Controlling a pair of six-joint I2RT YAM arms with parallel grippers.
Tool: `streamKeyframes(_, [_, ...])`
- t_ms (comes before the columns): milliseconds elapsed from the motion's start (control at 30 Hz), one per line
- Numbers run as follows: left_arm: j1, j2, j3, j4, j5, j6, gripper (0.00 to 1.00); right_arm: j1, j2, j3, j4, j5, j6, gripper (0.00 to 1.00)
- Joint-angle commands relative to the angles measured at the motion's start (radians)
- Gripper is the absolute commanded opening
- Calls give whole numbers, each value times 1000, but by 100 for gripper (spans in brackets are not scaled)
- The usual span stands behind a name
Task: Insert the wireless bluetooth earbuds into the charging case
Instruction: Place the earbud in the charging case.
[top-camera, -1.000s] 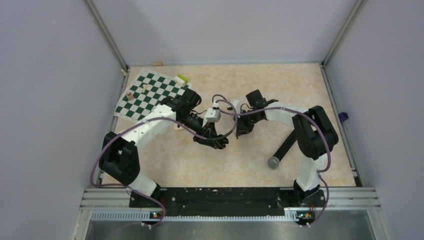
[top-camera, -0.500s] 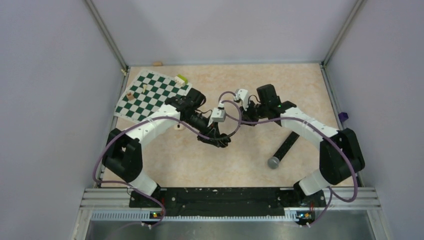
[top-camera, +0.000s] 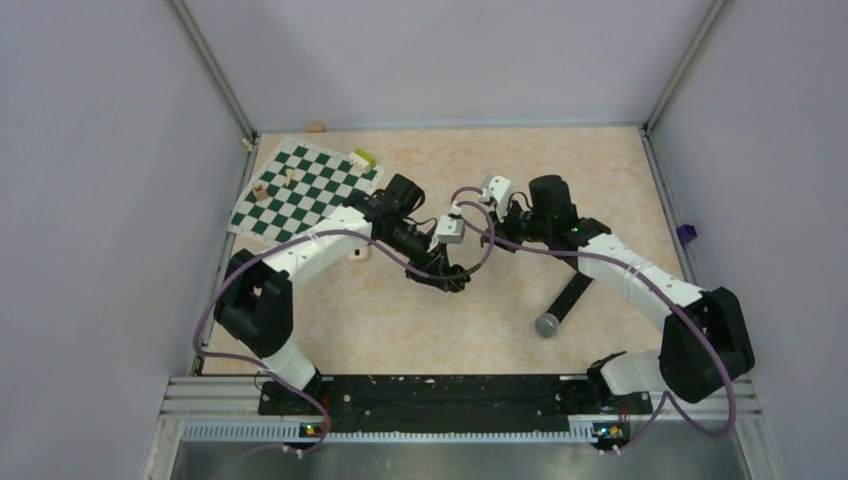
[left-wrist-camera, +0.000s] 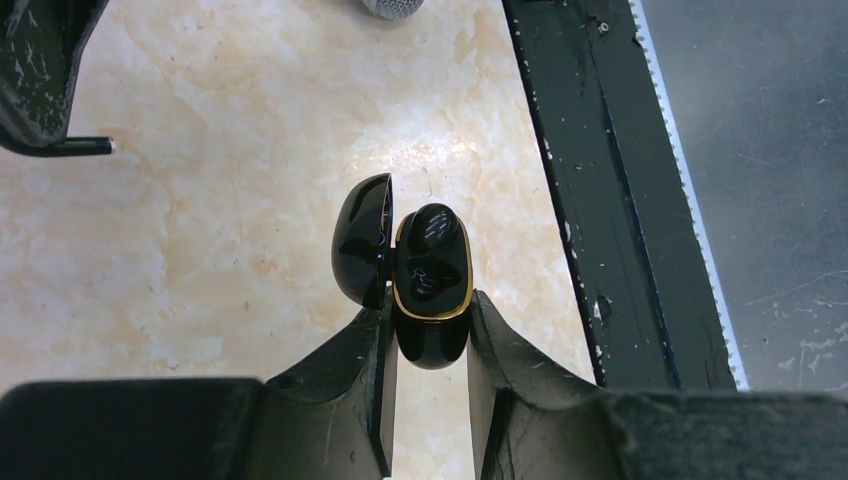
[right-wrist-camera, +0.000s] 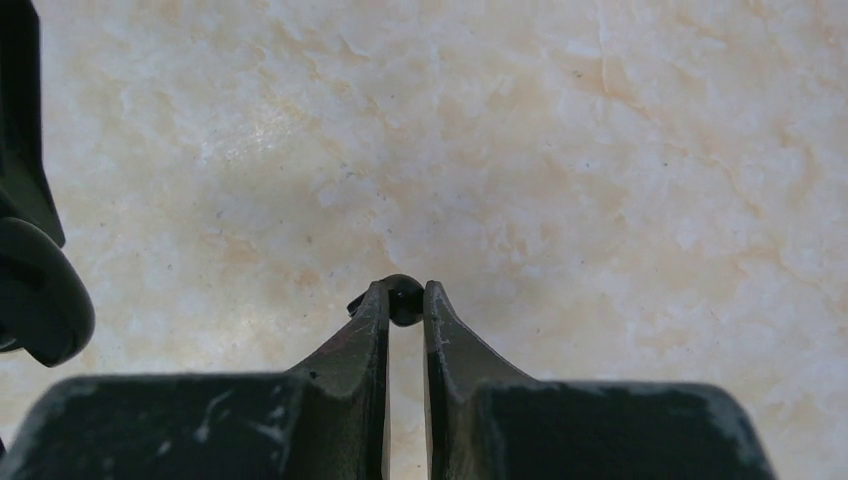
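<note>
Charging case: the charging case (left-wrist-camera: 432, 285) is glossy black with a gold rim. It stands open and is held over the table (left-wrist-camera: 200, 200), near the table's middle in the top view.
Lid: the lid (left-wrist-camera: 361, 240) is swung open at 9 o'clock of the case body in the left wrist view and is joined to it along 1 side.
Inside the rim: glossy black shapes show here, but I cannot tell whether an earbud sits among them.
Left gripper: the left gripper (left-wrist-camera: 430, 305) is clamped on the lower part of the case body, with 1 finger touching each side.
Earbud: 1 tiny black earbud (right-wrist-camera: 403, 297) is pinched at the very tips of the right gripper, over bare table.
Right gripper: the right gripper (right-wrist-camera: 405, 300) is closed on the earbud, leaving a narrow slit between its 2 fingers. In the top view it lies at about 2 o'clock of the left gripper, near it.
Microphone: the microphone (top-camera: 565, 300) lies on the table at 4 o'clock of the left gripper, well apart, with its grey head toward the near edge.
Cream-white round object: the cream-white round object (top-camera: 355, 252) sits at 9 o'clock of the left gripper, just beside the left arm.
Chessboard: the green-and-white chessboard (top-camera: 305, 190) is at 10 o'clock, in the far-left corner, with a few small pieces on it and a yellow-green block (top-camera: 362, 157) at its far edge.
Rail: a black rail (left-wrist-camera: 590, 200) runs at 3 o'clock of the case in the left wrist view.
</note>
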Motion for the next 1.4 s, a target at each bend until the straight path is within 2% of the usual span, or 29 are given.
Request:
streamKeyframes(0, [17,10,26,-14,-47,-75,0,20,-155,13,135,-107,1,0])
streamKeyframes(200, [19,-19,20,-20,-20,-63,0,29,-285,28,165,-160,24,0])
streamKeyframes(500, [78,-70,-1,13,29,-82,0,28,-347,95,141,-262,201,0])
streamKeyframes(667, [98,-118,-9,0,28,-47,0,11,-361,118,164,-152,302,0])
streamKeyframes(833, [106,-129,-8,-34,9,-1,0,-17,-336,156,161,-10,323,0])
streamKeyframes(900, [106,-132,-6,-31,13,-3,0,-25,-328,160,161,-2,323,0])
streamKeyframes(1133, [124,-163,-49,145,50,-153,0,-16,-334,90,252,-200,330,0])
streamKeyframes(1367, [129,-224,-185,474,112,-412,0,38,-347,1,317,-213,272,0])
